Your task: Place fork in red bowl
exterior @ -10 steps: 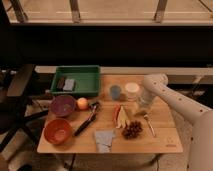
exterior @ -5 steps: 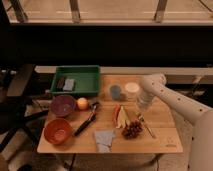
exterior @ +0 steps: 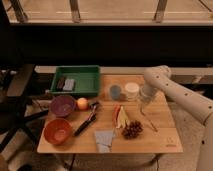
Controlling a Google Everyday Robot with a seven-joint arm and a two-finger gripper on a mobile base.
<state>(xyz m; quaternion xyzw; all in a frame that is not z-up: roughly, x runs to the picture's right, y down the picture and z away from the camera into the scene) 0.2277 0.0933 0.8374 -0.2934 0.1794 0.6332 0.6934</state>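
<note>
Camera view shows a wooden table (exterior: pixel 165 139) with the white arm reaching in from the right and bending down to the gripper (exterior: pixel 144 107), which hangs low over the right half of the board, just in front of a white cup (exterior: pixel 131 90) and a blue cup (exterior: pixel 115 92). The gripper is clenched. The fork (exterior: pixel 149 122) hangs from the gripper above the table, slanting toward the near right, just beside the grape bunch (exterior: pixel 132 130). Compared with half a second ago, the arm has moved up and the fork has risen with it. The red bowl (exterior: pixel 58 131) sits at the near left corner, well apart from the fork, with nothing in it. Behind it stand a purple bowl (exterior: pixel 62 105) and an orange fruit (exterior: pixel 82 103). A black-handled utensil (exterior: pixel 86 122) lies diagonally near the middle, a grey cloth (exterior: pixel 104 139) at the front edge, and a green tray (exterior: pixel 76 68) at the back left.
</note>
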